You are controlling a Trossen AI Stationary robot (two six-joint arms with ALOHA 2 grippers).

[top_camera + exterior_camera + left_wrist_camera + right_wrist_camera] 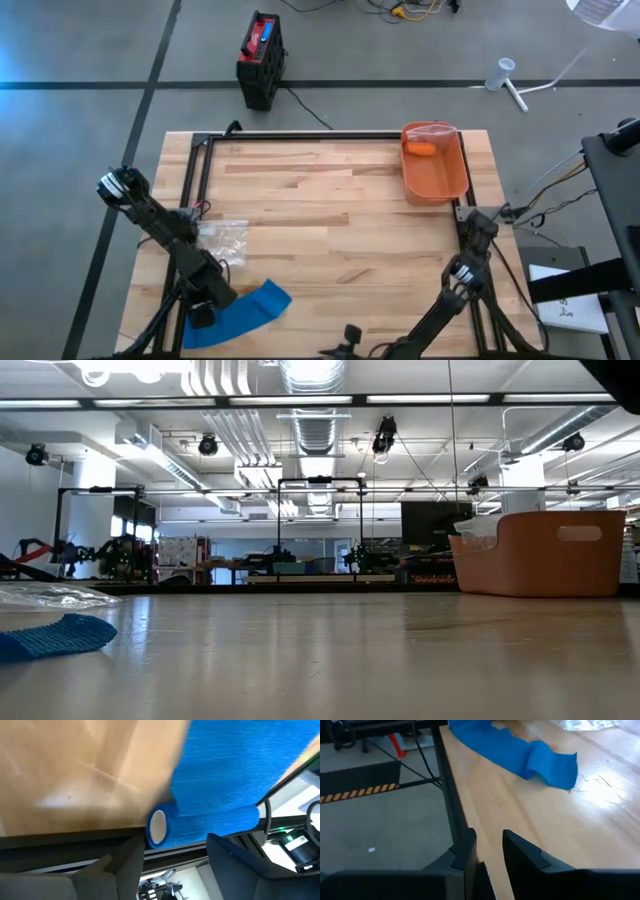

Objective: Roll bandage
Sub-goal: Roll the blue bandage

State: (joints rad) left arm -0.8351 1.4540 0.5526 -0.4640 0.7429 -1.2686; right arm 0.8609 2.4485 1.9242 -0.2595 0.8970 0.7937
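Note:
A blue bandage (248,308) lies partly unrolled at the table's near left corner, its loose end rumpled (547,762). Its rolled part (205,822) lies along the table's left edge, one round end (158,827) facing the camera. My left gripper (204,314) slants down at that roll with its fingers apart (175,855), the tips at the roll's near side. My right gripper (350,333) hovers over the table's near edge, well to the right of the bandage. Its fingers (490,850) stand a little apart with nothing between them. My left gripper's fingers stand apart just short of the roll. One fingertip (220,840) overlaps the roll's lower edge in the wrist view. Whether it touches the bandage I cannot tell.
A crumpled clear plastic wrapper (225,238) lies just beyond the bandage. An orange bin (437,170) stands at the far right corner. A black frame rail (447,795) runs along the near edge. Bare wood (340,230) fills the middle.

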